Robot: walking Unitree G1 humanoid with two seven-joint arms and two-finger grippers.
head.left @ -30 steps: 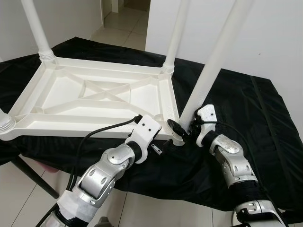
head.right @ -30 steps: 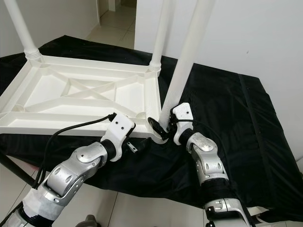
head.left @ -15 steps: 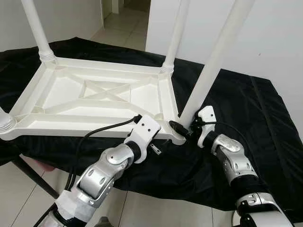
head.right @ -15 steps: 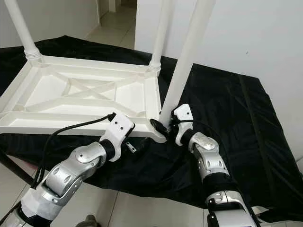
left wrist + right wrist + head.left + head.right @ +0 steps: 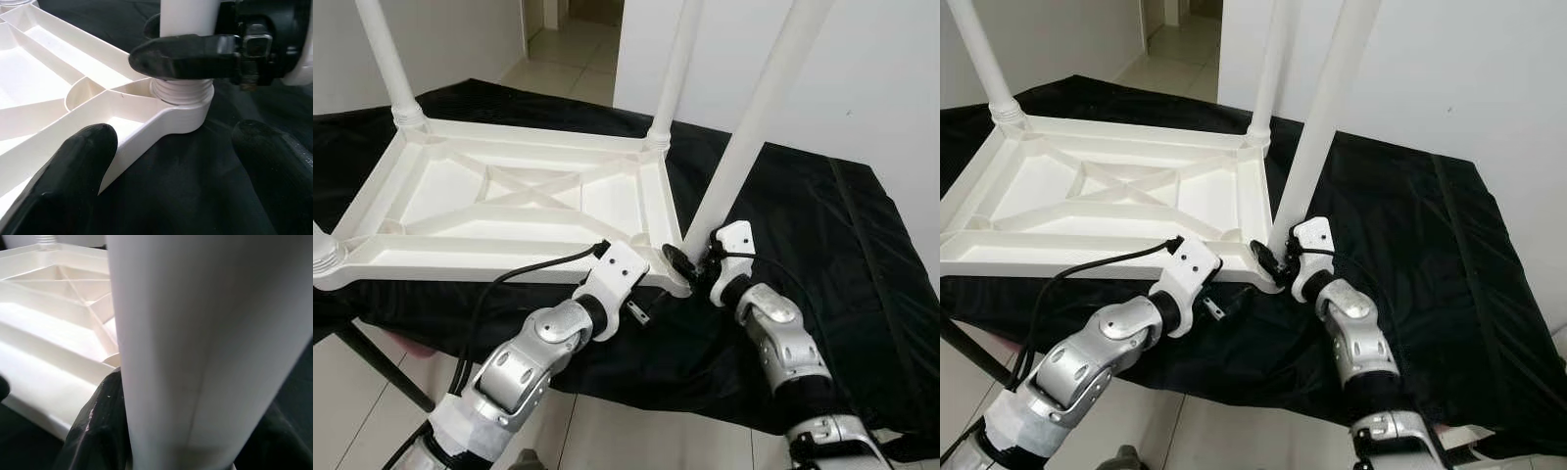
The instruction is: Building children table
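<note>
A white plastic children's table [image 5: 509,211] lies upside down on a black cloth [image 5: 822,225]. Its near right leg [image 5: 749,137] stands slightly tilted in the corner socket, and the threaded base [image 5: 182,90] shows in the left wrist view. My right gripper [image 5: 690,262] is shut on that leg just above the socket, one finger [image 5: 186,51] across its front. The leg [image 5: 195,342] looms close in the right wrist view. My left gripper [image 5: 171,176] is open just below the same corner, its fingers [image 5: 73,171] spread either side of the table's rim without touching the leg.
Two more legs [image 5: 386,59] [image 5: 675,69] stand in the far corners, and a threaded stub [image 5: 323,257] shows at the near left corner. A dark support leg [image 5: 372,362] slants under the cloth to the tiled floor. A white wall rises behind, with a doorway at the back.
My right forearm has swung a little to the left while its gripper stays on the leg's base. The left arm and the table have hardly moved.
</note>
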